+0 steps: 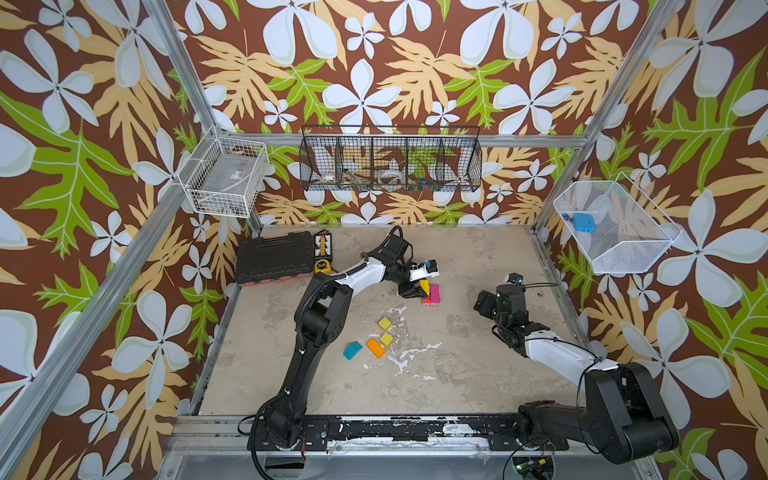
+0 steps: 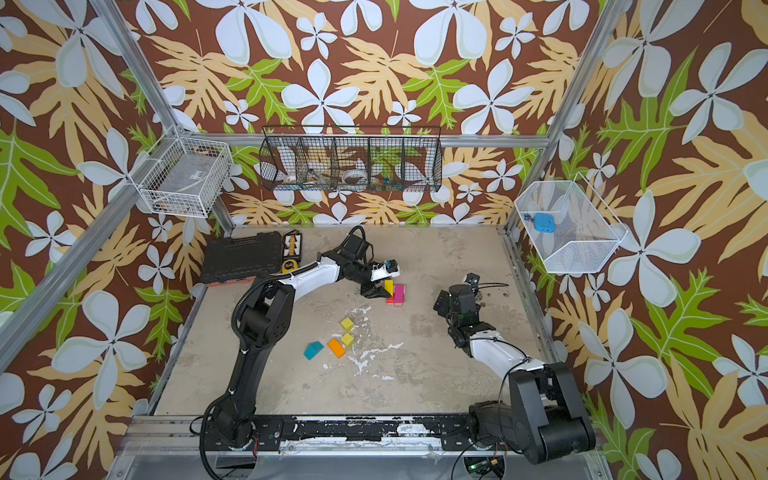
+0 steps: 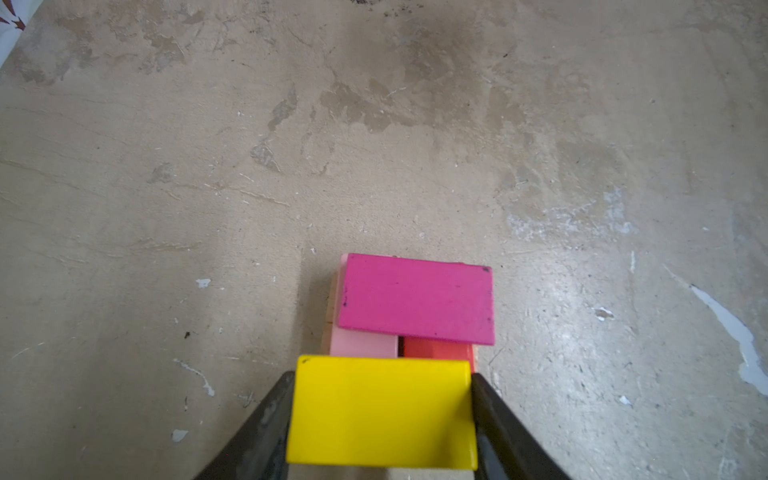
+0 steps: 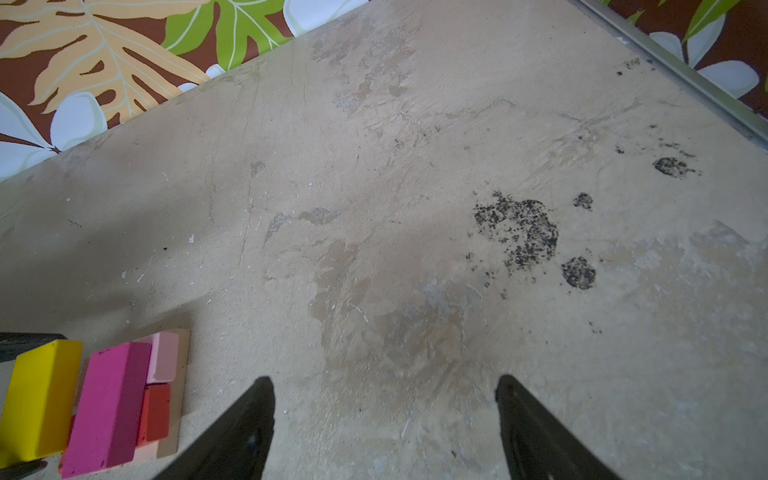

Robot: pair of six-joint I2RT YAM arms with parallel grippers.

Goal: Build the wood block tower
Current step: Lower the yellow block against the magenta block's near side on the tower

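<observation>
While tight on one yellow brick (image 3: pixel 380 415), left tool (image 3: pixel 381 378); right tool (image 4: pixel 385 379) agape; two cubes (image 1: pixel 385 323) (image 1: pixel 386 339).

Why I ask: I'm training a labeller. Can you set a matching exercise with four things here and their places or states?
Things:
1 yellow brick
2 magenta brick
3 teal block
4 right gripper

States:
A open, empty
B atop the pink brick and red brick
C loose on the table by the orange brick
D clamped in the left gripper

Pairs: 1-D, 2-B, 3-C, 4-A.
</observation>
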